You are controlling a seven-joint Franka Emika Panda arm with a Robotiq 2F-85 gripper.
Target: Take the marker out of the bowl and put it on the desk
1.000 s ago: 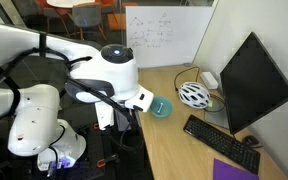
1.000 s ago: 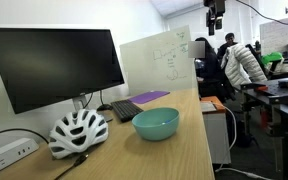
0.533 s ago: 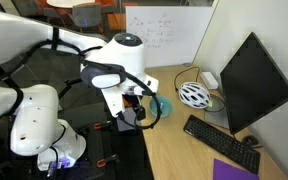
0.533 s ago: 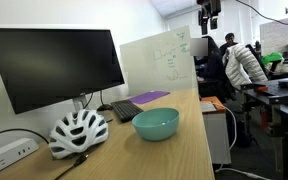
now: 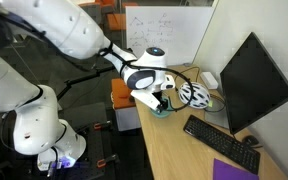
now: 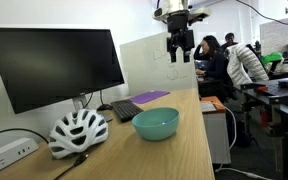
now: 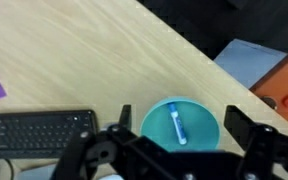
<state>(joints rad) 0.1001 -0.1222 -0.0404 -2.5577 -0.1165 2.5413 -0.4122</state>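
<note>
The teal bowl (image 7: 206,128) sits on the light-wood desk (image 7: 94,60), and the pale bluish marker (image 7: 176,124) lies inside it. In the wrist view my gripper (image 7: 180,118) is open, with one finger on each side of the bowl, well above it. In an exterior view the gripper (image 6: 180,45) hangs high over the desk (image 6: 179,150), above the bowl (image 6: 155,123). In an exterior view the gripper (image 5: 164,99) covers most of the bowl (image 5: 163,112). The marker does not show in either exterior view.
A white bicycle helmet (image 5: 193,95) lies just beside the bowl, also seen in an exterior view (image 6: 78,132). A black keyboard (image 5: 220,142), a monitor (image 5: 252,80) and a purple notebook (image 5: 234,170) stand further along the desk. An orange stand (image 5: 123,95) sits off the desk's end.
The arm has swung from beside the desk's end to over the bowl; the gripper now hangs above it.
</note>
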